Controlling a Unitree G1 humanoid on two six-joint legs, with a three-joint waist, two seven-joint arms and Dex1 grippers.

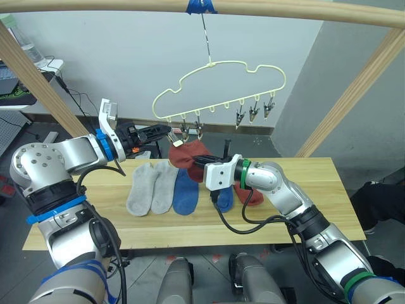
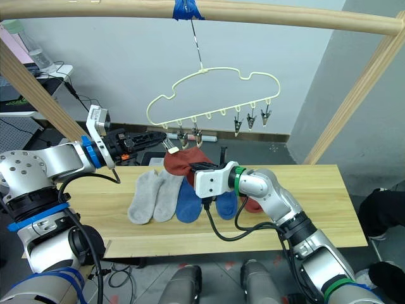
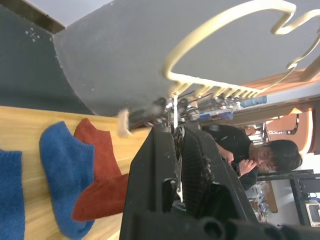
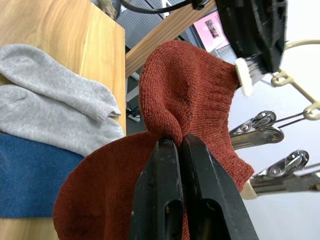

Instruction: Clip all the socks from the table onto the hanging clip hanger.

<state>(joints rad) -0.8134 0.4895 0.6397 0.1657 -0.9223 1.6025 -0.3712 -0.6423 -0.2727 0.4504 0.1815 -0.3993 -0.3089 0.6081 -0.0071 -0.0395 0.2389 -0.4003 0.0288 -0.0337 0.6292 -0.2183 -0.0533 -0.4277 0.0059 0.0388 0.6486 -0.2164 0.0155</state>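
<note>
**Fingers pinch red sock at the clip hanger**

Right fingers (image 4: 180,150) are clenched on a rust red sock (image 1: 185,154), raised beneath the clip hanger (image 1: 218,88). Left fingers (image 1: 166,131) squeeze one of its clips (image 1: 184,132). Two grey socks (image 1: 152,185), two blue socks (image 1: 186,192) and another red sock (image 1: 249,196) lie on the table (image 1: 304,190).
</note>
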